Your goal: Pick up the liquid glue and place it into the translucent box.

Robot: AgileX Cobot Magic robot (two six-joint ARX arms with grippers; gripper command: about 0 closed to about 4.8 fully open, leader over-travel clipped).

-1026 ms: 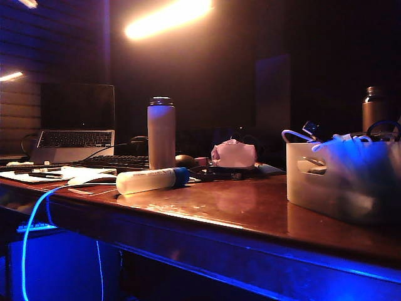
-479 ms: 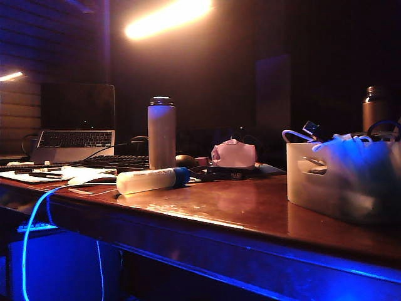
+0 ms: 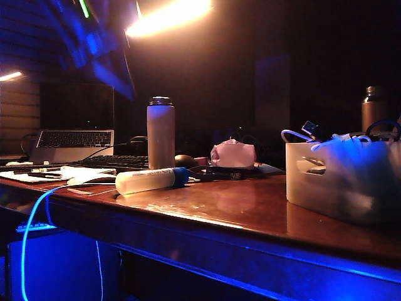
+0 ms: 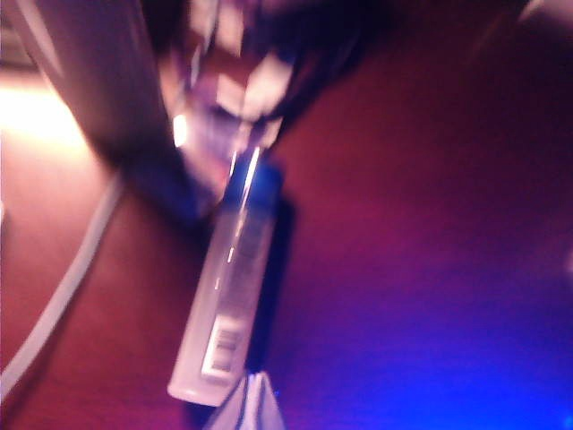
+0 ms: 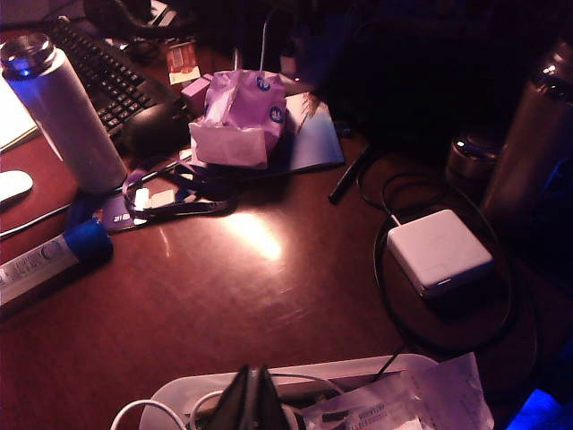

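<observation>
Our left arm has just swung in above the liquid glue (image 3: 152, 180) beside the flask (image 3: 161, 132) — left gripper (image 4: 253, 401) shut, empty; right gripper (image 5: 252, 399) shut over the translucent box (image 3: 326, 182) — approach beginning.

**Colours on a dim desk under blue and orange light**

The desk (image 3: 238, 210) is glossy reddish-brown, edged in blue glow. The liquid glue (image 3: 150, 180) is whitish translucent with a blue cap. The translucent box (image 3: 341, 185) is frosted white, tinted blue. The flask (image 3: 161, 133) is pale metal with a dark lid. A crumpled pink-purple packet (image 5: 240, 116) and white square charger (image 5: 437, 251) lie nearby.
</observation>
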